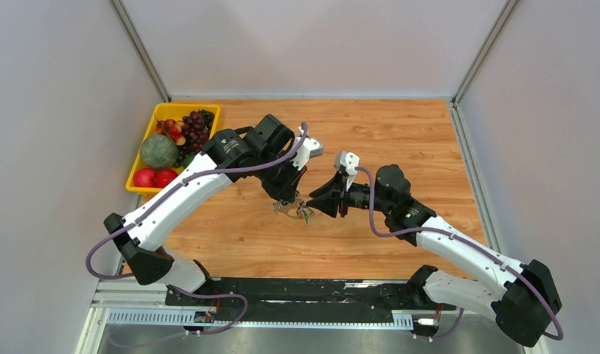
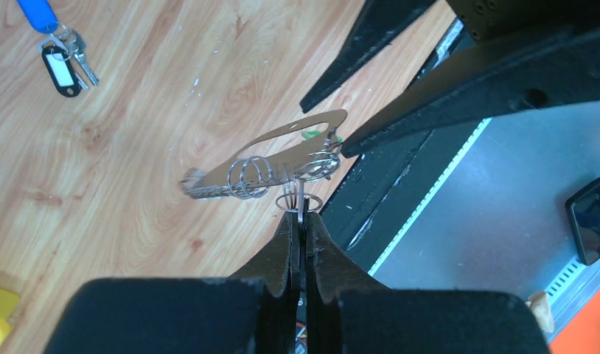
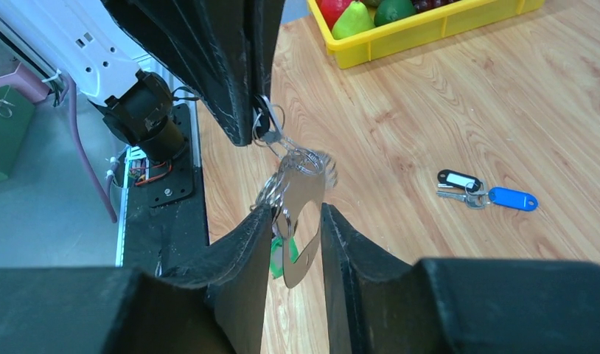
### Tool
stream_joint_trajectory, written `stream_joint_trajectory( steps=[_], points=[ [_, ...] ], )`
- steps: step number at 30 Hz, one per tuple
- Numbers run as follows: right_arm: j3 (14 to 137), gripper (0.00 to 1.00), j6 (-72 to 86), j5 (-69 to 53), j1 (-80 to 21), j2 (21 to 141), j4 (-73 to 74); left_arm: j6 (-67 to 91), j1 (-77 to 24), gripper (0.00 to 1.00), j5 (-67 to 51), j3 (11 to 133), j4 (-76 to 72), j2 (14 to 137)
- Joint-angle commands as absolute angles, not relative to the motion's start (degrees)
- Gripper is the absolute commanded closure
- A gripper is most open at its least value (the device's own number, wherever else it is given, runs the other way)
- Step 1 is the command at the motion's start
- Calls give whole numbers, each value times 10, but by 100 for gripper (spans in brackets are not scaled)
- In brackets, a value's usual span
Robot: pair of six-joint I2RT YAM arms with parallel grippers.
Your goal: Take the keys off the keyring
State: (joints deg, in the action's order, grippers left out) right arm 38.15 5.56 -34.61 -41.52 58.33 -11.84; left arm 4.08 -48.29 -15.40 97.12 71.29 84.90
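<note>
The keyring is a silvery flat loop strung with small wire rings and a green tag, held above the table between both grippers. My left gripper is shut on one of its small rings. My right gripper is open, its fingers on either side of the loop, with the green tag hanging below. Two keys lie loose on the wood, one with a blue tag and one with a black-and-white tag. They also show in the left wrist view.
A yellow tray of fruit stands at the back left of the table. The black base rail runs along the near edge. Grey walls close in the left, back and right sides.
</note>
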Motion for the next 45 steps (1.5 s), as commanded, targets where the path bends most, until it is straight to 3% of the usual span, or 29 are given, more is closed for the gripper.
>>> stream_joint_trajectory(
  steps=[1,12,17,19,21,26,32,38,45],
  points=[
    [406,66,34,-377,-419,591,-158,8,-490,100,-177,969,695,816],
    [410,64,32,-412,-443,591,-190,1,-505,100,-190,964,694,799],
    [412,58,29,-415,-444,580,-190,1,-508,100,-189,960,695,796],
    [412,50,27,-414,-444,575,-189,1,-509,100,-188,960,694,794],
    [412,35,26,-407,-444,572,-189,1,-510,100,-190,960,695,793],
    [419,31,28,-416,-444,578,-189,1,-515,100,-192,962,694,791],
    [433,46,27,-418,-449,596,-190,1,-523,100,-191,962,690,789],
    [436,69,21,-424,-459,608,-183,0,-529,100,-187,965,688,788],
    [418,77,18,-423,-464,588,-172,2,-529,100,-161,979,682,778]
  ],
)
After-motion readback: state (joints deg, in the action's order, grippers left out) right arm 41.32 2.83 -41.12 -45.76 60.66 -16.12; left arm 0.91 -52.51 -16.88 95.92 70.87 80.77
